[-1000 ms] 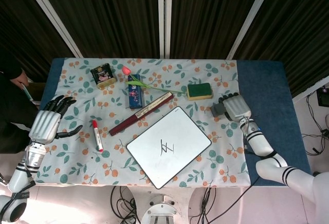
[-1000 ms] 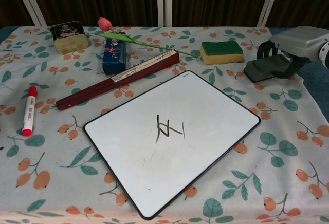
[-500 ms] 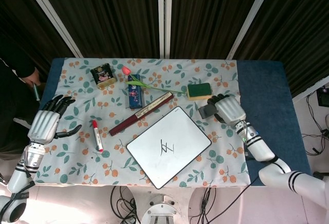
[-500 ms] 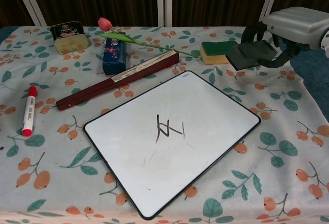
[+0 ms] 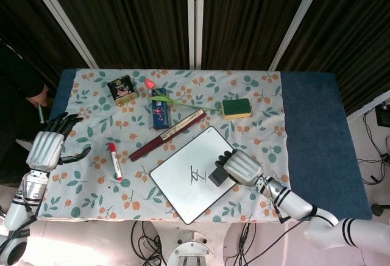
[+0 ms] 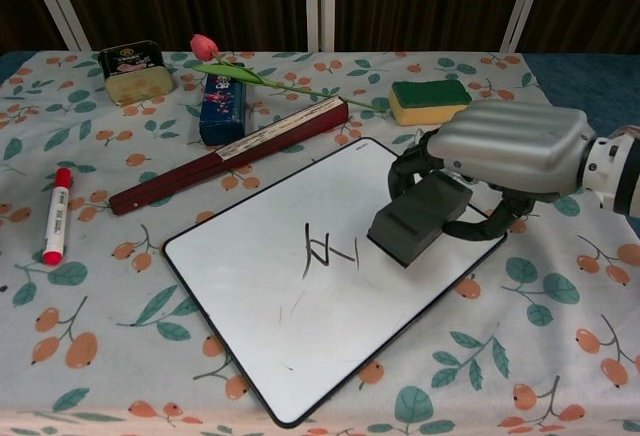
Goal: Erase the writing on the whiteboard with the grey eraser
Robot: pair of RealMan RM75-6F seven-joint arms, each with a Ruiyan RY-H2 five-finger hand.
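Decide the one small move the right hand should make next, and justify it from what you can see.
Probably slide the grey eraser a little leftward across the whiteboard onto the writing. The right hand grips the eraser over the board, just right of the dark strokes, which look fully unwiped. Whether the eraser already presses on the surface cannot be told, so lowering may come first.

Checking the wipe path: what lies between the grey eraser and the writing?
Only bare whiteboard between grey eraser and writing, clearest in the chest view.
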